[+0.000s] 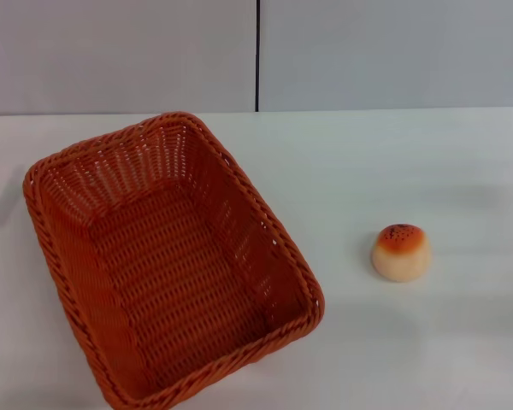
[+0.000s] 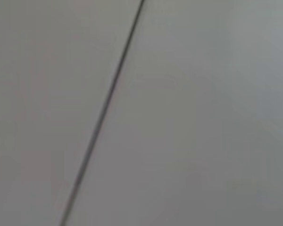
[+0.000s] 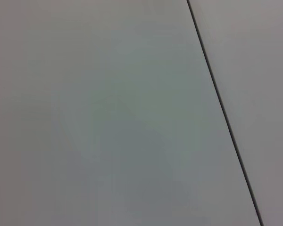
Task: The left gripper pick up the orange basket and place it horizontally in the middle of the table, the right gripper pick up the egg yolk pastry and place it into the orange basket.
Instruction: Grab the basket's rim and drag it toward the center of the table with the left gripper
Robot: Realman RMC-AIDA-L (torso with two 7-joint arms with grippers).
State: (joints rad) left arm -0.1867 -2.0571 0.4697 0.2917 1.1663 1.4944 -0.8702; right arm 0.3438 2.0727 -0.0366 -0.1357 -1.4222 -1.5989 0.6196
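Orange basket and egg yolk pastry at rest on the white table, no gripper in sight.

From the head view, the orange basket [image 1: 167, 265] sits open side up at about 8 o'clock on the table [image 1: 410, 154], turned askew with its long axis running from 11 to 5 o'clock. The egg yolk pastry [image 1: 400, 252] stands upright at about 3 o'clock, well apart from the basket. Both wrist views show only a grey panelled wall [image 2: 203, 117] with a dark seam [image 3: 221, 108], so neither gripper's finger state can be told.
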